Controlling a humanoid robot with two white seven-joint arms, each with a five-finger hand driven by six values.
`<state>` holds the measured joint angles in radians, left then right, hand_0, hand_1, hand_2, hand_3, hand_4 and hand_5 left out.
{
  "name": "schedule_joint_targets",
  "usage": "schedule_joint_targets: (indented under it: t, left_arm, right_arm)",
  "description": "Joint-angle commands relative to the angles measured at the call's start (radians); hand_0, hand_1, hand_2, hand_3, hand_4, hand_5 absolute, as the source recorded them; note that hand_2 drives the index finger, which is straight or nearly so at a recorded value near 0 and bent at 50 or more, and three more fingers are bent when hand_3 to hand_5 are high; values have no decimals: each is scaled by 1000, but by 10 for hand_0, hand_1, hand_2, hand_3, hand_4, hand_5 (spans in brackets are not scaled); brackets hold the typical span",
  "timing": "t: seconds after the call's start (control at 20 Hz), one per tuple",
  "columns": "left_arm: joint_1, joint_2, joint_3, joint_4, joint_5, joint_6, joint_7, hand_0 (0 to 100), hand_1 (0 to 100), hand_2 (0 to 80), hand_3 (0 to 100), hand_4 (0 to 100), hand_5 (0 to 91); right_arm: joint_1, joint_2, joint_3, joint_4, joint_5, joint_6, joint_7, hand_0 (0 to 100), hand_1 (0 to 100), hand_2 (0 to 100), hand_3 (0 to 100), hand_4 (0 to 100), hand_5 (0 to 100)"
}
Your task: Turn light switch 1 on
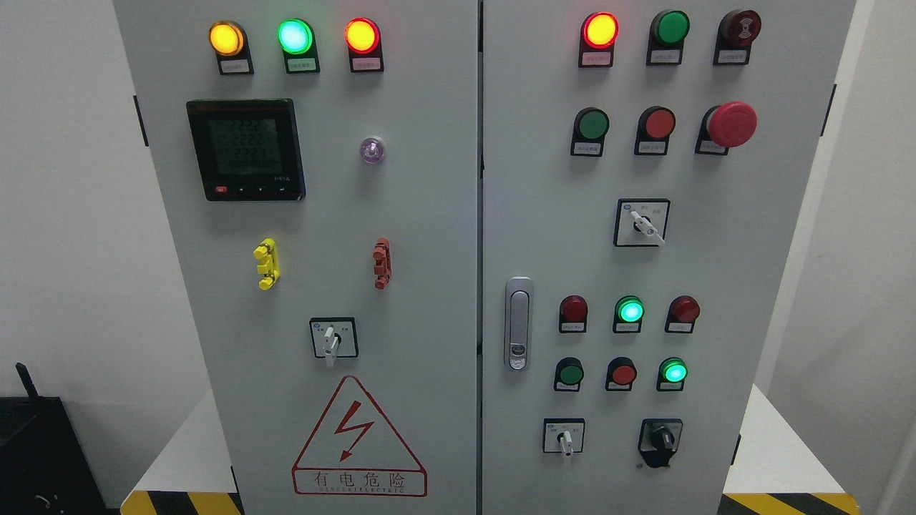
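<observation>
Up on the left door, the black square digital meter (245,149) shows rows of grey digits on its dark screen, the upper rows reading 2222 and 2221; the bottom row and the small print under it are too faint to make out. Low on the same door sits the red-outlined triangular warning sticker (358,441) with a red lightning bolt, and its base strip reads 有电危险, with a tiny line of Latin capitals underneath, too small to read. The small white label plates (235,66) under the lamps and buttons carry print, all too small to read
</observation>
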<state>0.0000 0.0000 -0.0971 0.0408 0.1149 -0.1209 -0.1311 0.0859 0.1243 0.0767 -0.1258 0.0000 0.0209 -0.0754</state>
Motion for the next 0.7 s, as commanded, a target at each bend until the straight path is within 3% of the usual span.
schedule_joint_targets:
  t: [0.0,0.5,0.65]
  left_arm:
    - [9,-3,2,-1,0,0,1,377,5,0,0,0,0]
    - [18,3,4,-21,0,-2,-5,380,5,0,0,0,0]
    - [101,8,3,-184,-1,1,-5,380,5,0,0,0,0]
  right_arm:
    - [0,0,0,0,-25,1,0,0,0,0,0,0,0]
    - [0,0,0,0,-25,1,0,0,0,0,0,0,0]
    - [0,0,0,0,-25,1,0,0,0,0,0,0,0]
